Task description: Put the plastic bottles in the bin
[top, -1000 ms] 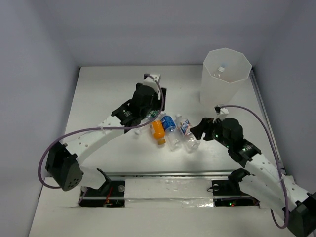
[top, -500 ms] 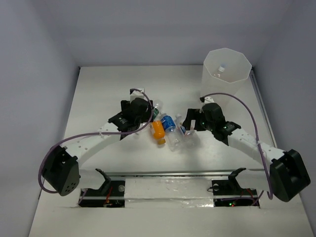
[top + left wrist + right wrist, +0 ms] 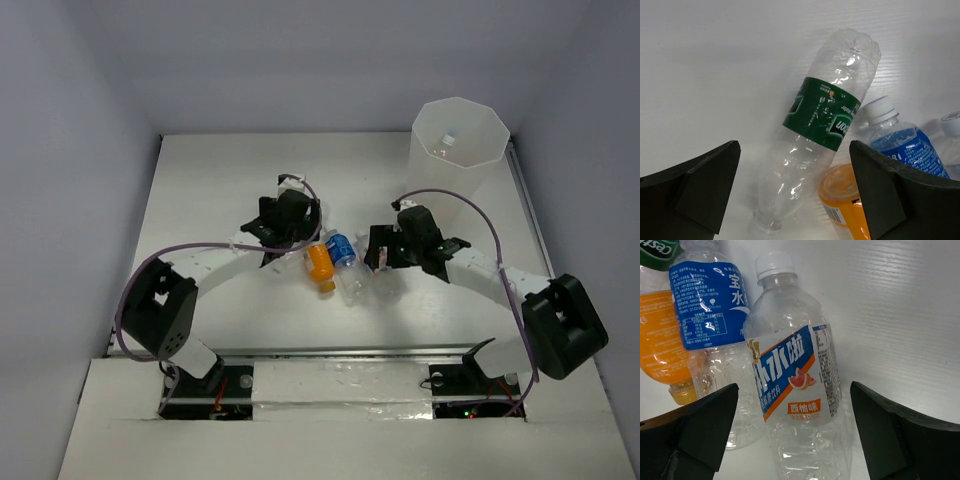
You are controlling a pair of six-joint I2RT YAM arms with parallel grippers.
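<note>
Four plastic bottles lie together mid-table. The green-label bottle (image 3: 822, 117) lies with its neck toward my left gripper (image 3: 795, 200), which is open, with the neck and the orange bottle's (image 3: 847, 200) base between its fingers. The blue-label bottle (image 3: 900, 145) lies beside them. My right gripper (image 3: 795, 440) is open, its fingers either side of the white-red-label bottle (image 3: 790, 370). In the top view the left gripper (image 3: 305, 238) and right gripper (image 3: 378, 258) flank the cluster. The bin (image 3: 445, 185) stands at the back right with one bottle's white cap (image 3: 450, 135) showing inside.
Grey walls enclose the white table on three sides. A metal rail (image 3: 340, 352) runs along the near edge by the arm bases. The right arm's purple cable (image 3: 480, 215) loops close to the bin's base.
My right gripper has swung left and forward onto the white-red-label bottle. My left gripper has shifted down and in toward the green-label bottle. The bottles have not moved.
</note>
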